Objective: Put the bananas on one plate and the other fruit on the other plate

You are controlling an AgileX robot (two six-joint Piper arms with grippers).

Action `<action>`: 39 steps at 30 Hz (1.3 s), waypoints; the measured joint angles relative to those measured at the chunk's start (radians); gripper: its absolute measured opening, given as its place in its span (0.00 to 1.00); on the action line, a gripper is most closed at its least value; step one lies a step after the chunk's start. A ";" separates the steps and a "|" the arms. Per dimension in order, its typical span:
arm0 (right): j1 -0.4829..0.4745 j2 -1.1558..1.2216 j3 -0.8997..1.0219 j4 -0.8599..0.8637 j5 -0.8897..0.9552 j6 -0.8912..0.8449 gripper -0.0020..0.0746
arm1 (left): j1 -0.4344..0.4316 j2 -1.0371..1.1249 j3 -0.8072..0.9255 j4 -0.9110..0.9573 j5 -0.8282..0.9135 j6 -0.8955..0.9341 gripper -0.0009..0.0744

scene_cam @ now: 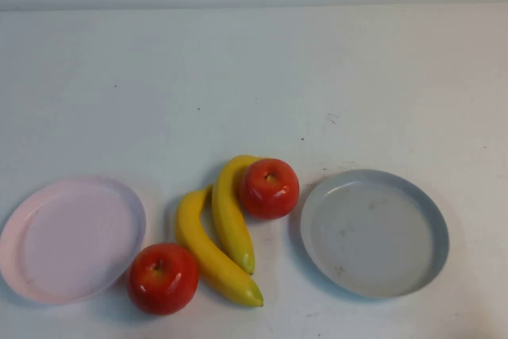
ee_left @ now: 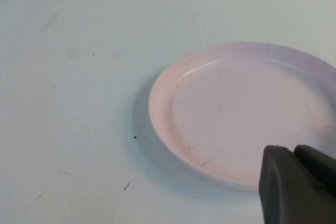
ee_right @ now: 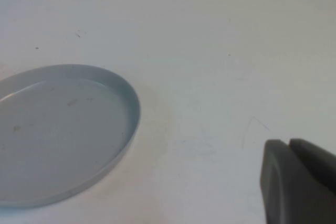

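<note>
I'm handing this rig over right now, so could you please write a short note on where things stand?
Left tool: shut, empty, beside the pink plate.
Right tool: shut, empty, beside the grey plate.
Two bananas lie side by side on the table between the plates; one apple is beside them, the other apple by the pink plate.
Done: nothing, both plates empty.
Left: bananas to one plate, apples to the other.

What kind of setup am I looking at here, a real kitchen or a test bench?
Most likely a lab test bench: a bare white table, glossy plastic-looking bananas and apples between an empty pink plate and grey plate. The left pincer and right pincer hang shut beside the plates.
</note>
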 joint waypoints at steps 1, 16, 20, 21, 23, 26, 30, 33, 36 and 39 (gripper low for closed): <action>0.000 0.000 0.000 0.000 0.000 0.000 0.00 | 0.000 0.000 0.000 0.000 0.000 0.000 0.02; 0.000 0.000 0.000 0.000 0.000 0.000 0.00 | 0.000 0.000 0.000 0.000 0.000 0.012 0.02; 0.000 0.000 0.000 0.000 0.000 0.000 0.00 | 0.000 0.000 0.000 0.000 0.000 0.012 0.02; 0.000 0.000 0.000 0.000 0.000 0.000 0.00 | 0.000 0.000 0.000 0.000 0.000 0.012 0.02; 0.000 0.000 0.000 0.000 0.000 0.000 0.00 | 0.000 0.000 0.000 0.000 -0.001 0.012 0.02; 0.000 0.000 0.000 0.000 0.000 0.000 0.00 | 0.000 0.000 0.000 -0.008 -0.006 0.012 0.02; 0.000 0.000 0.000 0.000 0.000 0.000 0.00 | 0.000 0.000 0.000 -0.017 -0.021 0.012 0.02; 0.000 0.000 0.000 0.000 0.000 0.000 0.00 | 0.000 0.000 0.000 -0.017 -0.025 0.005 0.02; 0.000 0.000 0.000 0.000 0.000 0.000 0.00 | 0.000 0.000 0.000 -0.019 -0.025 -0.040 0.02; 0.000 0.000 0.000 0.000 0.000 0.000 0.00 | 0.000 0.000 0.000 -0.050 -0.049 -0.149 0.02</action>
